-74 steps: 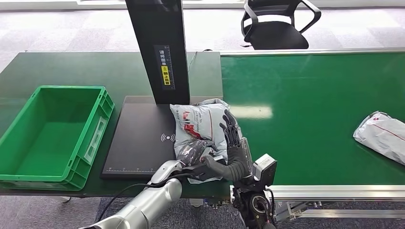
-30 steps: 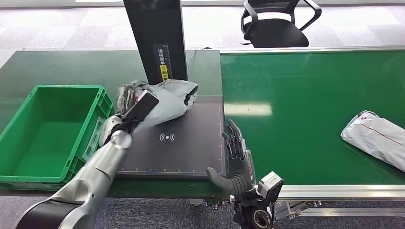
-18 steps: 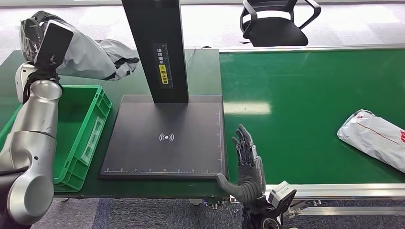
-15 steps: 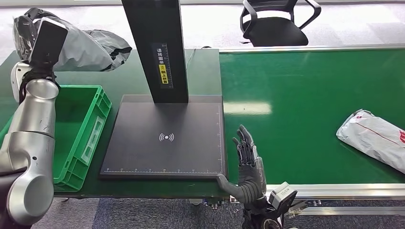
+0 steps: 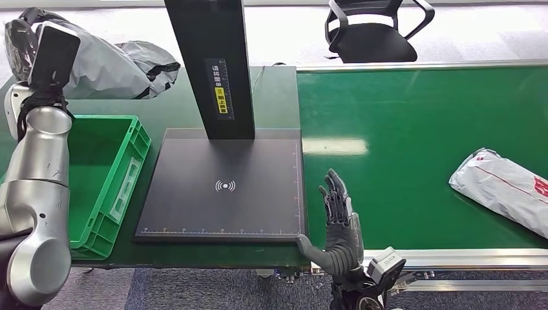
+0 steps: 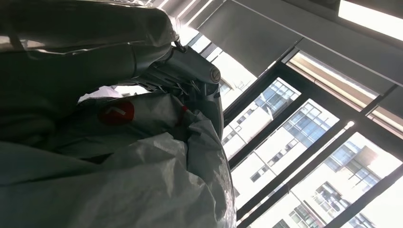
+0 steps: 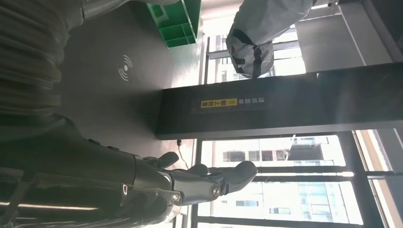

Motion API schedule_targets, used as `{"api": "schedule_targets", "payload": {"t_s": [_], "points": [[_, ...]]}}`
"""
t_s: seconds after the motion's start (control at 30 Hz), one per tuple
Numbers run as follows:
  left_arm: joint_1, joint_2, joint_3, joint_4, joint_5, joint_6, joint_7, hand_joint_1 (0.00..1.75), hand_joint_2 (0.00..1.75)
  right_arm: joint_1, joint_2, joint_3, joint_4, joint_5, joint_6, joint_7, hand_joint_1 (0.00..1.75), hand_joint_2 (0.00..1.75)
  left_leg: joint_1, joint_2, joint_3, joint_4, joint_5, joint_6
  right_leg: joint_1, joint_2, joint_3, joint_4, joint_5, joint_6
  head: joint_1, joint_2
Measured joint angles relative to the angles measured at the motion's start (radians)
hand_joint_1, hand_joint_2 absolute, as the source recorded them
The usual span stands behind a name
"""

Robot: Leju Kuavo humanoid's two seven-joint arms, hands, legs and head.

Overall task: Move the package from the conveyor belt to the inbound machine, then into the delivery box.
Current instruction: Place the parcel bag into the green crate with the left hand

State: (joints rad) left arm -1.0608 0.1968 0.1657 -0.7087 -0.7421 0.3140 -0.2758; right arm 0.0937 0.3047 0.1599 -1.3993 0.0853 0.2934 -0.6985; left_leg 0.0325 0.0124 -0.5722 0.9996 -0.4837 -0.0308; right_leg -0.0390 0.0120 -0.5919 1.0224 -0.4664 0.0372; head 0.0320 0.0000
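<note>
High at the far left of the head view, my left hand (image 5: 22, 35) holds a grey plastic package (image 5: 106, 64) in the air, above and behind the green delivery box (image 5: 39, 236). Close up in the left wrist view the package (image 6: 142, 156) is crumpled, with a red mark, and my left hand (image 6: 185, 71) grips it. The black scanner pad (image 5: 223, 190) of the inbound machine is bare. My right hand (image 5: 337, 223) stands upright and open at the pad's near right corner, holding nothing. Its fingers (image 7: 209, 183) are spread in the right wrist view.
The machine's black post (image 5: 213, 64) rises behind the pad. A second grey package (image 5: 501, 190) lies on the green conveyor belt (image 5: 413, 148) at the right. A black office chair (image 5: 371, 32) stands beyond the belt.
My left arm has lifted the package off the scanner pad and swung it up to the far left, over the box. My right hand stayed open and moved only a little. The belt's package moved left.
</note>
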Motion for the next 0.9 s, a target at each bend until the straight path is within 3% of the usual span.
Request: {"api": "schedule_targets", "payload": {"t_s": [0.4, 0.57, 0.7, 0.8, 0.9], "points": [[0.019, 0.023, 0.018, -0.036, 0.041, -0.017, -0.011, 1.75, 1.75, 0.006, 0.001, -0.008, -0.006, 0.001, 0.000, 0.000, 0.00, 1.75, 0.000, 0.001, 0.000, 0.000, 0.000, 0.000, 0.000, 0.000, 0.000, 0.000, 0.000, 0.000, 0.000, 0.000], [0.047, 0.071, 0.056, -0.062, 0.065, -0.033, -0.012, 1.75, 1.75, 0.014, 0.006, -0.014, -0.015, 0.002, 0.002, 0.000, 0.00, 1.75, 0.000, 0.001, 0.000, 0.000, 0.000, 0.000, 0.000, 0.001, -0.001, 0.000, 0.000, 0.000, 0.000, 0.000], [0.107, 0.131, 0.112, -0.035, 0.097, 0.012, -0.017, 1.75, 1.75, 0.018, 0.010, -0.017, -0.023, 0.004, 0.008, 0.000, 0.00, 1.75, 0.000, 0.006, 0.000, -0.002, -0.001, -0.001, 0.000, 0.005, 0.000, 0.001, 0.000, 0.000, 0.000, 0.000], [0.173, 0.203, 0.205, 0.049, 0.148, 0.041, -0.110, 1.75, 1.75, 0.020, 0.011, -0.021, -0.023, 0.004, 0.013, 0.000, 0.00, 1.75, 0.000, 0.013, 0.002, -0.002, -0.002, -0.003, 0.000, 0.012, -0.004, 0.001, 0.000, -0.001, 0.000, 0.000], [0.227, 0.242, 0.281, 0.102, 0.148, 0.043, -0.157, 1.75, 1.75, 0.020, 0.011, -0.027, -0.023, 0.005, 0.019, 0.000, 0.00, 1.75, 0.001, 0.010, 0.001, -0.001, -0.002, -0.003, 0.001, 0.010, -0.005, 0.001, 0.000, -0.001, 0.000, 0.000]]}}
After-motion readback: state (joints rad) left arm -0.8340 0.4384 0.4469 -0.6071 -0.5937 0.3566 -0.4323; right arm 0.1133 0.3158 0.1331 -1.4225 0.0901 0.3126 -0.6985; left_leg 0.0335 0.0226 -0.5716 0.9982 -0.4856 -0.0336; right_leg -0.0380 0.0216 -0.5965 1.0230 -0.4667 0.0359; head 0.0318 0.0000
